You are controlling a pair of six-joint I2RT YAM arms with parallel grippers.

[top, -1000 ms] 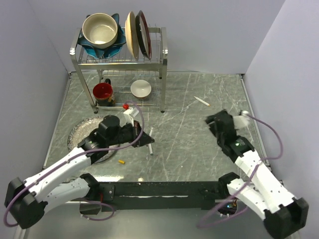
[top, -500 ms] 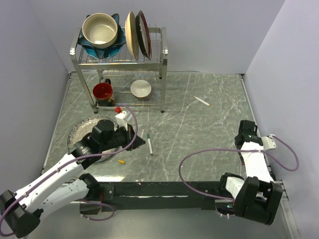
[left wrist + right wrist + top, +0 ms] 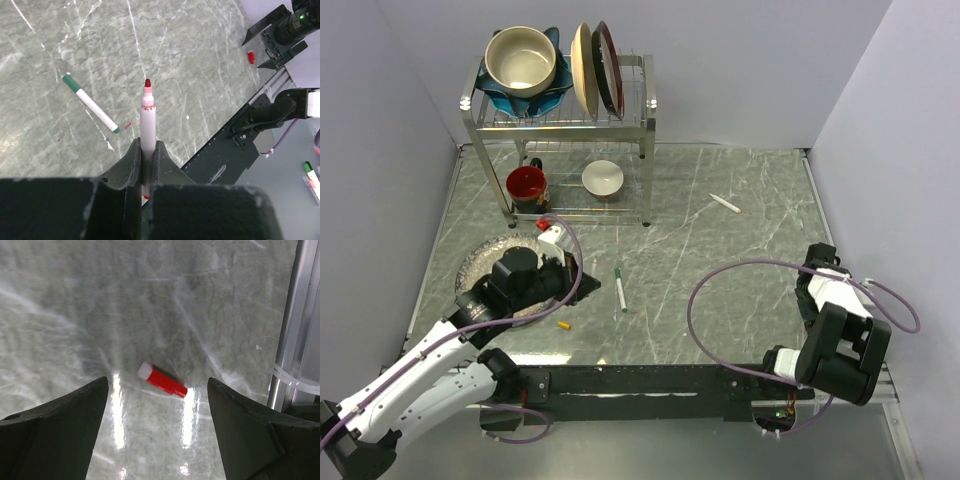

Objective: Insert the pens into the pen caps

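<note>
My left gripper (image 3: 566, 272) (image 3: 147, 145) is shut on a white pen (image 3: 147, 120). The pen's bare red tip (image 3: 147, 83) points past the fingers, above the table. A second white pen (image 3: 620, 288) (image 3: 90, 102) lies on the table just right of that gripper, with a green cap on its far end. A third white pen (image 3: 725, 203) lies at the back right. A yellow-orange cap (image 3: 562, 325) lies near the front edge. My right gripper (image 3: 817, 266) (image 3: 157, 390) is open, pointing down over the red cap (image 3: 162, 380), which lies flat between its fingers; the cap also shows in the left wrist view (image 3: 251, 57).
A metal dish rack (image 3: 645, 150) stands at the back left with bowls and plates on top. Under it are a red mug (image 3: 527, 185) and a white bowl (image 3: 603, 178). A silver dish (image 3: 478, 262) lies under my left arm. An aluminium edge rail (image 3: 295, 325) runs beside the red cap.
My left gripper has drawn back to the left with the red-tipped pen. My right arm has swung from the middle right to the right edge and folded down over the red cap.
</note>
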